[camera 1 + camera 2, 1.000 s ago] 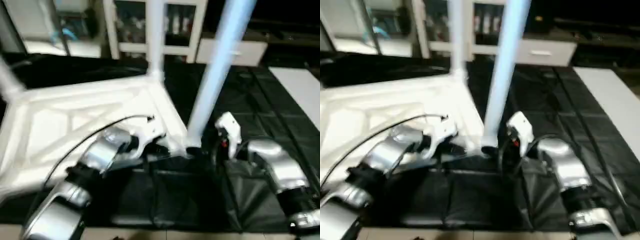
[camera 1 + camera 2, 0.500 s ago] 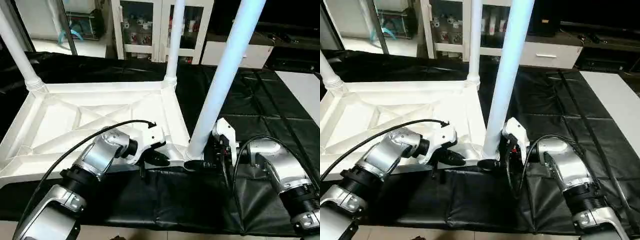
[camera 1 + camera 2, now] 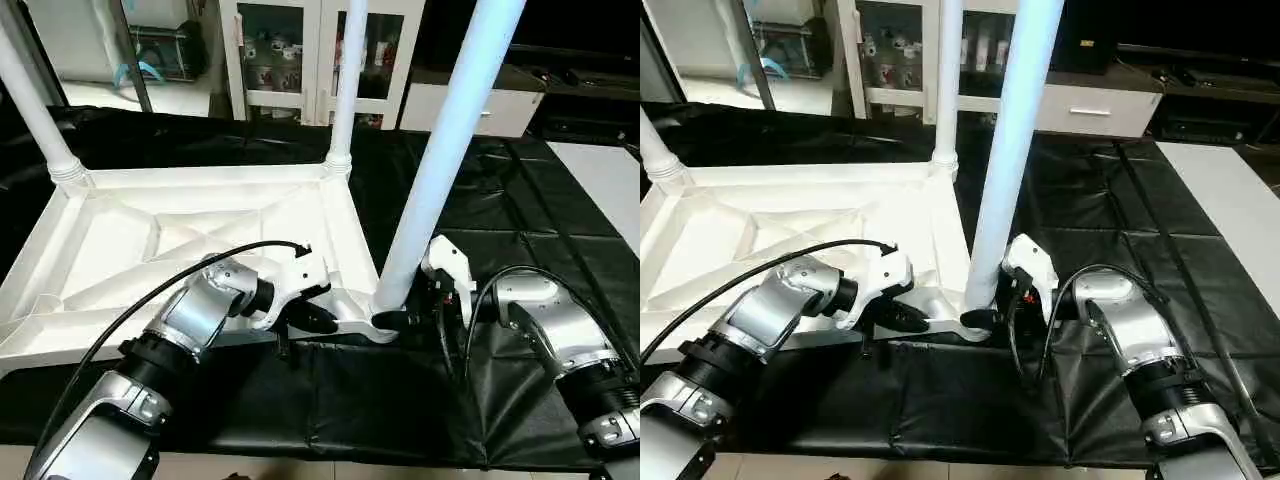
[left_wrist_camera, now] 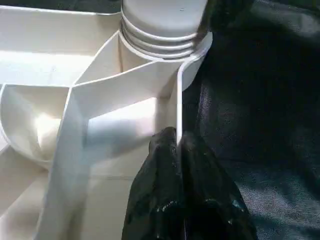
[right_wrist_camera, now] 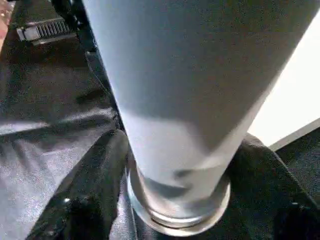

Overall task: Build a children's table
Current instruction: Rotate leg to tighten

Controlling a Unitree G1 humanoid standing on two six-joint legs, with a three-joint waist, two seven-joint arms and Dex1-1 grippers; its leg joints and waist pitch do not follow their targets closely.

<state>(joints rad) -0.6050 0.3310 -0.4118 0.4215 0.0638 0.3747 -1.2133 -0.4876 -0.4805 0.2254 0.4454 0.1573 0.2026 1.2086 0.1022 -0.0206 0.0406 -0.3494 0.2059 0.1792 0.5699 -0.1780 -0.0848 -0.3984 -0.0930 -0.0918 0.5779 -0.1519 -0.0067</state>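
My right gripper (image 5: 175, 200) has narrowed around the smooth tapered leg (image 3: 440, 160), a finger each side; my left gripper (image 4: 177, 145), shut, pinches the ribbed tabletop's (image 3: 180, 225) rim.

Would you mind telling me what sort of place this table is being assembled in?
Probably an indoor lab or workshop room: a work table draped in black sheeting, a white glass-door cabinet of small items behind it, and a low white drawer unit.
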